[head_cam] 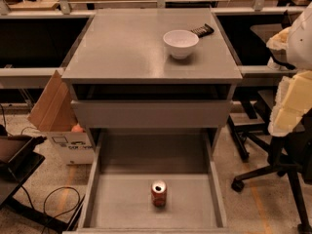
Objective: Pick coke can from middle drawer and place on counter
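Observation:
The coke can (159, 193) stands upright on the floor of the open middle drawer (117, 204), near its front and about centred. The drawer is pulled far out below the cabinet. The counter (122, 48) is the grey cabinet top above it. My gripper (288, 99) hangs at the right edge of the view, beside the cabinet, higher than the counter top, well above and to the right of the can. It holds nothing that I can see.
A white bowl (181, 43) and a dark snack bar (202, 30) sit on the counter's back right. A cardboard box (56, 116) stands left of the cabinet. A black office chair (273, 150) stands to the right, and cables (58, 204) lie on the floor at left.

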`<state>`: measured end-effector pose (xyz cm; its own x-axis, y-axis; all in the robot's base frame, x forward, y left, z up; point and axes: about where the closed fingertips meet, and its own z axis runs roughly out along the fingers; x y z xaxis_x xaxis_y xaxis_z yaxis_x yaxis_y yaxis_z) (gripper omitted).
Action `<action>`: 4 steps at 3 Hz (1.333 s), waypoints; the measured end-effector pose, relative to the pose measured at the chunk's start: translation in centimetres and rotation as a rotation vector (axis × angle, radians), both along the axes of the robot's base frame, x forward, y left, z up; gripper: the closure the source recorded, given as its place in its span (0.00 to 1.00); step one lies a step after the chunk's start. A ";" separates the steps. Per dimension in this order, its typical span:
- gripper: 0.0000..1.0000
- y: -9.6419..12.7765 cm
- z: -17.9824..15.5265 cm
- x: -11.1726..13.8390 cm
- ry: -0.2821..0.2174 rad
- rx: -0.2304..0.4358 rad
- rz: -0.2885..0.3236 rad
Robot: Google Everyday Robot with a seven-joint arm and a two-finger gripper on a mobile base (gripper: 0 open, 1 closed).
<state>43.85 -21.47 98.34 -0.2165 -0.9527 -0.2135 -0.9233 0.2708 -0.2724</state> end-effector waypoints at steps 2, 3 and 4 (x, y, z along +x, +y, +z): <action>0.00 -0.1 0.1 -0.3 -0.018 0.014 -0.009; 0.00 -0.6 -5.8 -0.3 -0.019 0.161 0.034; 0.00 -0.5 -12.5 -0.2 -0.050 0.351 0.063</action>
